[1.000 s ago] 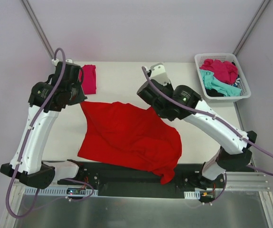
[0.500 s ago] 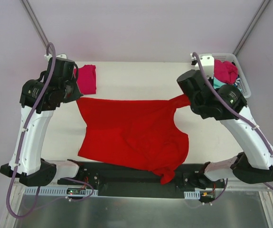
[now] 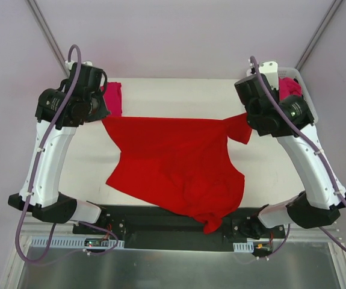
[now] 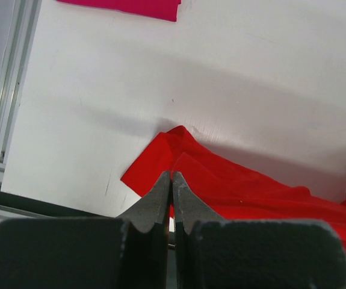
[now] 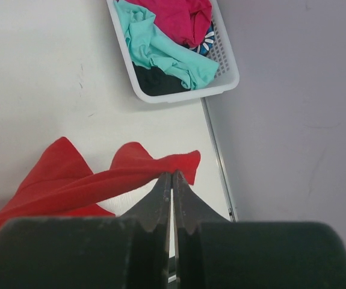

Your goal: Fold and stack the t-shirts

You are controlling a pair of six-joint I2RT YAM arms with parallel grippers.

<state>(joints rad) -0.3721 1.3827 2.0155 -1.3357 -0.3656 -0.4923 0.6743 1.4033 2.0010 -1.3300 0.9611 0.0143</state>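
1. Two arms reach over the white surface [image 3: 166,96]: the left arm [image 3: 49,156] at the far left, the right arm [image 3: 308,159] at the far right.
2. Left fingers [image 4: 166,188]: pressed shut, pinching a corner of the red t-shirt [image 3: 173,159]. In the wrist view a fold of red cloth runs in between the tips.
3. Right fingers [image 5: 166,188]: also shut, clamped on the opposite end of the same shirt's top edge. A sleeve flap sticks out past the tips, toward the basket side.
4. Red t-shirt: the top edge is drawn in a nearly straight line between the two grips, across the far half of the surface. The body spreads down toward the near edge and is wrinkled at the lower right. One tip hangs over the near edge onto the black base rail [image 3: 160,220].
5. Magenta-pink t-shirt [image 3: 114,97]: folded and lying flat at the far-left corner of the surface. The left arm partly hides it in the top view. Near the red t-shirt's held corner; contact cannot be told.
6. White lattice basket [image 5: 179,95]: at the far-right corner, just beside the right arm. It holds a crumpled magenta t-shirt [image 5: 176,15], a teal t-shirt [image 5: 160,54] and a dark garment [image 5: 154,84] at the near end. A small blue-and-white patterned piece shows along the right wall; I cannot tell what it is.
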